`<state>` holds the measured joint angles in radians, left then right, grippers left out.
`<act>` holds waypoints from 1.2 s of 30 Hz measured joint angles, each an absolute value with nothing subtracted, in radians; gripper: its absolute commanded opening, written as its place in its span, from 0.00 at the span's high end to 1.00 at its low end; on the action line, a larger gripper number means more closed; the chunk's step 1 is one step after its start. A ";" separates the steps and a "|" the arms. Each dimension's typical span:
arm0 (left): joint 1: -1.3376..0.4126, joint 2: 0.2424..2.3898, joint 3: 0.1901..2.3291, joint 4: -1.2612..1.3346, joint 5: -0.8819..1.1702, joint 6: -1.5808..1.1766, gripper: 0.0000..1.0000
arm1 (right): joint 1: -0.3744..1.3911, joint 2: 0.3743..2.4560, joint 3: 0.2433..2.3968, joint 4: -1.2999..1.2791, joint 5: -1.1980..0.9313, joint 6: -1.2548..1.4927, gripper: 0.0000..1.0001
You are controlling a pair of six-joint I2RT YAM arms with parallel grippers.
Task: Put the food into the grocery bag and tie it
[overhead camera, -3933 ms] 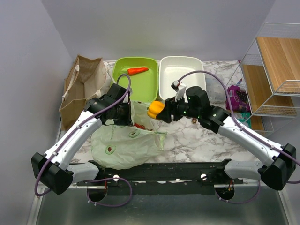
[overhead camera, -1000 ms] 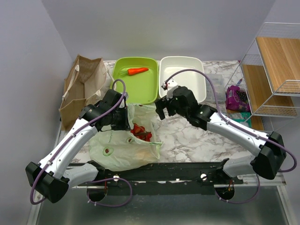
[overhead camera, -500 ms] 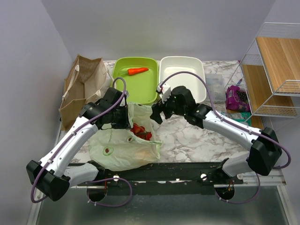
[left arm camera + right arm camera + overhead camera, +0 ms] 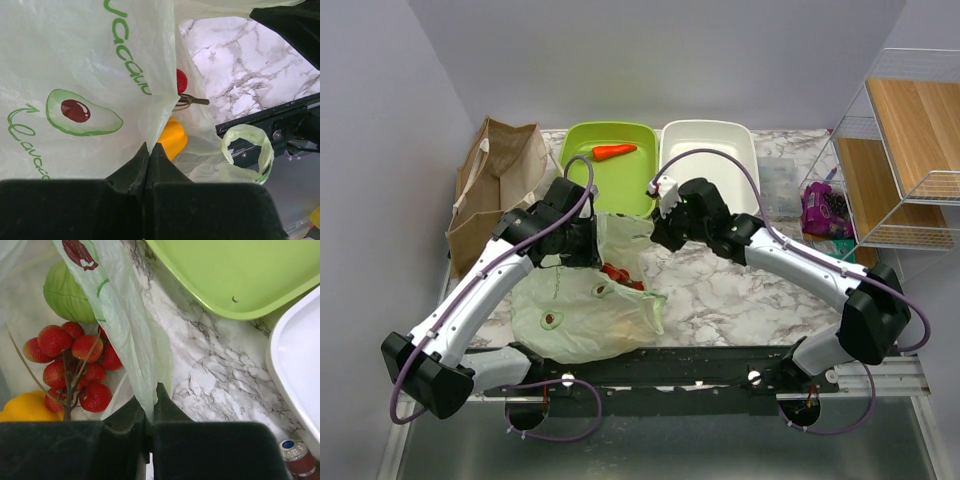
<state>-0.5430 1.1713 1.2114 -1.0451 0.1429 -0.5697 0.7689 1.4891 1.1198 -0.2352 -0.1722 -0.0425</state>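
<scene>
Only the right wrist view shows the cabbage [image 4: 67, 292] inside the grocery bag [image 4: 135, 335]; left gripper [image 4: 148, 152] and right gripper [image 4: 151, 399] each clamp its film.

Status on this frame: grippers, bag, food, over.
Left gripper, right gripper shut on grocery bag. Strawberries, yellow pepper, cabbage inside. Untied. Carrot in green tray.
</scene>
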 measured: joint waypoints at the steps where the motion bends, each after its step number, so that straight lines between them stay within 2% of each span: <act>1: -0.543 1.180 1.225 -1.049 0.143 -0.568 1.00 | 0.769 1.489 1.132 -0.241 -0.171 -0.042 0.99; 7: -0.543 1.247 1.332 -1.064 0.144 -0.550 1.00 | 0.769 1.441 1.189 -0.349 -0.160 -0.020 0.99; 15: -0.543 1.379 1.503 -1.071 0.196 -0.512 1.00 | 0.769 1.227 1.209 -0.552 -0.145 0.093 0.99; 21: -0.566 1.535 1.717 -1.110 0.269 -0.475 1.00 | 0.769 1.106 1.236 -0.713 -0.146 0.192 0.99; 23: -0.582 1.579 1.785 -1.126 0.273 -0.460 0.88 | 0.768 1.079 1.237 -0.758 -0.172 0.222 0.99; 25: -0.606 1.622 1.866 -1.161 0.270 -0.437 0.65 | 0.768 1.061 1.237 -0.792 -0.204 0.249 1.00; 27: -0.620 1.632 1.901 -1.180 0.267 -0.426 0.47 | 0.768 1.051 1.237 -0.817 -0.241 0.274 0.99; 29: -0.630 1.619 1.909 -1.206 0.261 -0.416 0.17 | 0.768 1.051 1.237 -0.828 -0.272 0.300 0.99; 31: -0.633 1.590 1.902 -1.229 0.251 -0.414 0.09 | 0.768 1.056 1.237 -0.836 -0.297 0.325 1.00; 36: -0.659 1.444 1.832 -1.287 0.226 -0.422 0.07 | 0.768 1.104 1.295 -0.849 -0.358 0.374 0.99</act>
